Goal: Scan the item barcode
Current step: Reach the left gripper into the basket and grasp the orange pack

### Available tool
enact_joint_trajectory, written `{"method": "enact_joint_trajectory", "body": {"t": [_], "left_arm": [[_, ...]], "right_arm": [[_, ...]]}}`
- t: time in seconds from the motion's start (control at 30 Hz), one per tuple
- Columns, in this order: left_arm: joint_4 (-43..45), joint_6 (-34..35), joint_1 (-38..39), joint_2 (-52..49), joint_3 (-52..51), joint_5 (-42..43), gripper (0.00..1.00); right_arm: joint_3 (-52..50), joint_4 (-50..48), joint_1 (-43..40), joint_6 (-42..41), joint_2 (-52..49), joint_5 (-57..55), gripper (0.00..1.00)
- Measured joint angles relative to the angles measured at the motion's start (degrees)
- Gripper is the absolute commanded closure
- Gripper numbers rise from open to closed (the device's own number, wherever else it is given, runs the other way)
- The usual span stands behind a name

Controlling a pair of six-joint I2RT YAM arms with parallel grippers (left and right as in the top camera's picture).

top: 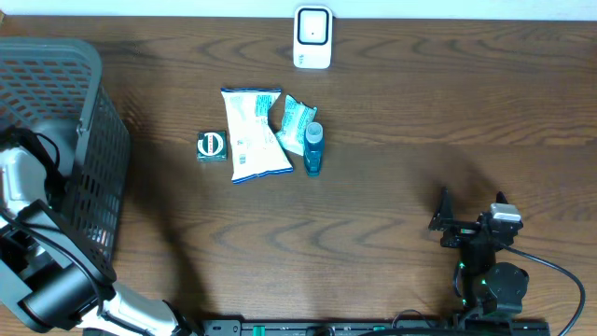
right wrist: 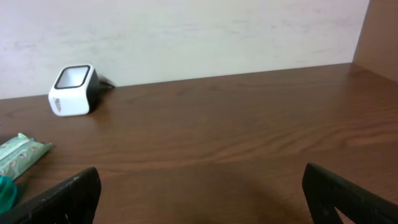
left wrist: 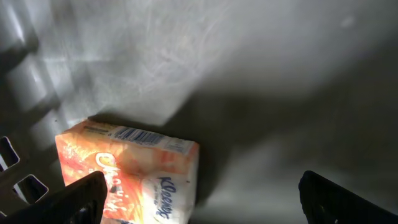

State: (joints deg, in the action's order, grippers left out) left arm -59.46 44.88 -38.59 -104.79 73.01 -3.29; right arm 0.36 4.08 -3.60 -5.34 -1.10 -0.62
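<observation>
While the left gripper (left wrist: 202,183) hangs spread wide and empty inside the basket (left wrist: 186,50), the tissue pack (left wrist: 130,174) lies on the basket floor near one finger, with its barcode (left wrist: 140,135) showing along a narrow side. It is probably light, soft and slick-wrapped, and best pinched across its broad faces with the barcode left uncovered. Right gripper (right wrist: 199,196): likewise spread and empty, well apart from the scanner (right wrist: 73,91).

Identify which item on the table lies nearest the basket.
The small dark green box with the round white logo. It sits left of the white packet; the teal packet and blue bottle lie further right, away from the basket.
</observation>
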Motion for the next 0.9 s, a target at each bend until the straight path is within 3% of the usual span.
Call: {"method": "enact_joint_trajectory", "body": {"t": [0.2, 0.3, 0.37, 0.7, 0.77, 0.9], "left_arm": [[0.35, 0.13, 0.02, 0.00, -1.77, 0.00, 0.01], [0.39, 0.44, 0.02, 0.00, -2.08, 0.04, 0.19], [0.37, 0.22, 0.02, 0.00, -2.21, 0.11, 0.24], [2.05, 0.28, 0.02, 0.00, -3.69, 0.02, 0.24], [2.84, 0.31, 0.02, 0.00, -4.46, -0.04, 0.29], [2.62, 0.37, 0.00, 0.11, -4.98, -0.98, 0.57]], "right_arm": [[0.00, 0.00, 0.00, 0.02, 0.00, 0.00, 0.01], [0.00, 0.00, 0.00, 0.00, 0.00, 0.00, 0.01], [0.00, 0.00, 0.00, 0.02, 0.00, 0.00, 0.01], [0.00, 0.00, 0.00, 0.02, 0.00, 0.00, 0.01], [0.00, 0.00, 0.00, 0.02, 0.00, 0.00, 0.01], [0.00, 0.00, 0.00, 0.02, 0.00, 0.00, 0.01]]}}
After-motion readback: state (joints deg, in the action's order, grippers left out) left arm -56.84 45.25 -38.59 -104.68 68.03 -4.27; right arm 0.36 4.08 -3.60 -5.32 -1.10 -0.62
